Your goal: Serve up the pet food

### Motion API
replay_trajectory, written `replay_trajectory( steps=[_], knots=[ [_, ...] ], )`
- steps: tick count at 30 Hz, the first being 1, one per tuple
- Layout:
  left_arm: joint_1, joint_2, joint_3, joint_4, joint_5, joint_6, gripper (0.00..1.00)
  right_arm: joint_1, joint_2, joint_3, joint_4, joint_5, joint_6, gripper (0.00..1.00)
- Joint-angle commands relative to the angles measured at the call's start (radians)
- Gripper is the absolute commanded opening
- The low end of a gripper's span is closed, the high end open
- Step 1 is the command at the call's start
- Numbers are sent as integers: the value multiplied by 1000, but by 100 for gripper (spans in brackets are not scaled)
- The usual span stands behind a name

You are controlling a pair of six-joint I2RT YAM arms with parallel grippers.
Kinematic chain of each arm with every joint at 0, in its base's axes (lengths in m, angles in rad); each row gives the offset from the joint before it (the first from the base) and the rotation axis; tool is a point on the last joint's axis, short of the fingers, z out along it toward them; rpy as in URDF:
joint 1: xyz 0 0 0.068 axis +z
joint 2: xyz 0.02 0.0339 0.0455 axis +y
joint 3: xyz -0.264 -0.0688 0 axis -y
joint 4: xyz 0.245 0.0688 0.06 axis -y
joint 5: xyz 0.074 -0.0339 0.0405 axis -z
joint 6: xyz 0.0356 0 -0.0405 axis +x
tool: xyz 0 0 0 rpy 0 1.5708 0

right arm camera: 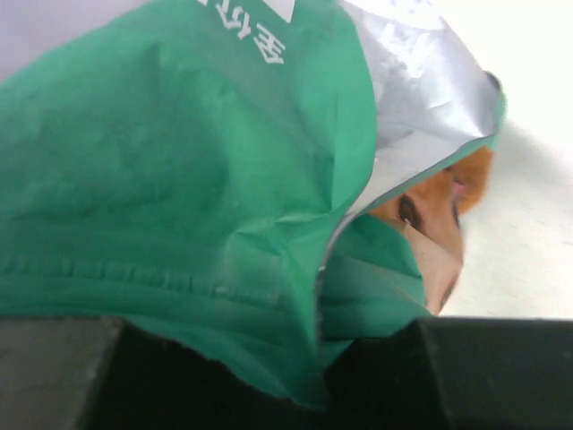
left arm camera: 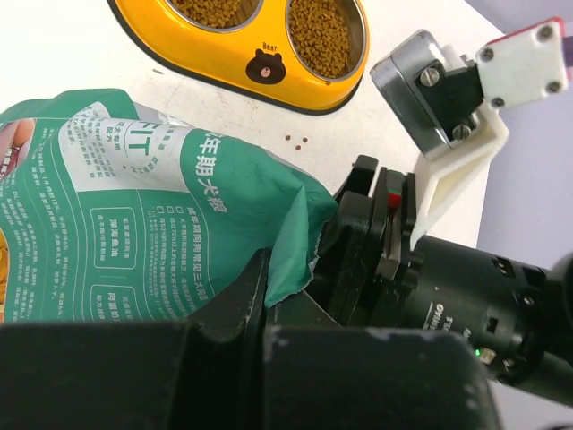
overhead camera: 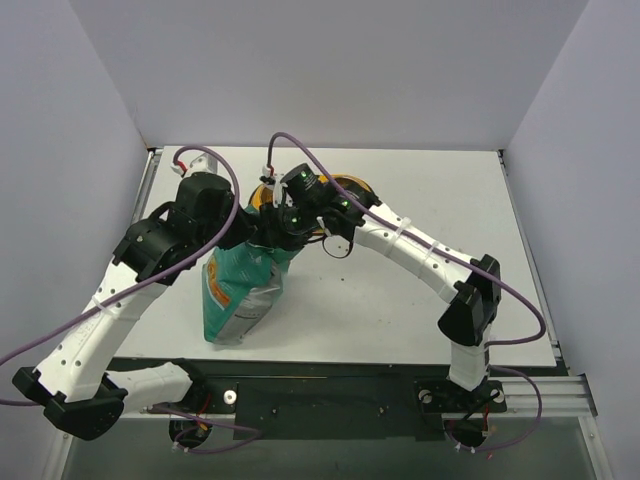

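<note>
The pet food [left arm camera: 320,36] lies loose in both bowls of the yellow feeder [left arm camera: 224,64]. Light and free-pouring, it likely scatters, so it is best handled through the soft bag [left arm camera: 134,206], whose mouth the left gripper [left arm camera: 269,309] pinches tight and the right gripper [right arm camera: 304,372] clamps, jaws barely parted.

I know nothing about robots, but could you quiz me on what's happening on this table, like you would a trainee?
1. True or false: both bowls of the feeder hold kibble.
2. What are the left gripper and right gripper clamped on? A) the bag B) the feeder C) nothing
3. Fill in: the loose bits on the table between bag and feeder are ___.

Key: 1 true; 2 A; 3 kibble.
</note>
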Motion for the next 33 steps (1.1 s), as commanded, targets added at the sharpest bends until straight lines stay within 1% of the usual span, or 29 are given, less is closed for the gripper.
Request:
replay_trajectory(
  steps=[1, 2, 3, 4, 5, 6, 7, 8, 9, 14, 17, 20, 22, 27, 30, 33],
  knots=[
    [0, -26, 97, 160, 19, -14, 0, -14, -13, -209, 461, -348, 303, 0],
    [-1, -25, 105, 139, 19, -8, 0, -34, -56, -296, 657, -397, 422, 0],
    [3, -19, 126, 128, 20, 4, 0, -42, -78, -332, 741, -412, 535, 0],
    [2, -17, 135, 108, 25, 14, 0, -61, -81, -361, 836, -443, 577, 0],
    [2, -19, 145, 99, 26, 26, 0, -68, -86, -367, 888, -455, 654, 0],
    [2, -22, 146, 83, 20, 30, 0, -81, -92, -376, 953, -461, 688, 0],
    [3, -31, 145, 77, 7, 31, 0, -89, -101, -380, 976, -457, 744, 0],
    [3, -40, 142, 72, -3, 32, 0, -104, -106, -387, 1051, -454, 774, 0],
    [3, -58, 131, 74, -21, 35, 0, -111, -118, -389, 1071, -457, 820, 0],
    [6, -103, 117, 66, -93, 49, 0, -184, -196, -409, 1062, -451, 868, 0],
    [11, -118, 125, 68, -118, 66, 0, -209, -280, -520, 1078, -449, 906, 0],
    [11, -132, 122, 72, -145, 80, 0, -220, -339, -584, 1053, -443, 895, 0],
    [11, -140, 116, 74, -165, 96, 0, -229, -356, -585, 1027, -437, 885, 0],
    [11, -137, 116, 71, -176, 104, 0, -299, -408, -588, 1000, -426, 912, 0],
    [12, -141, 110, 77, -182, 112, 0, -316, -454, -605, 949, -435, 873, 0],
    [13, -137, 113, 92, -172, 135, 0, -328, -452, -605, 907, -432, 851, 0]
  ],
)
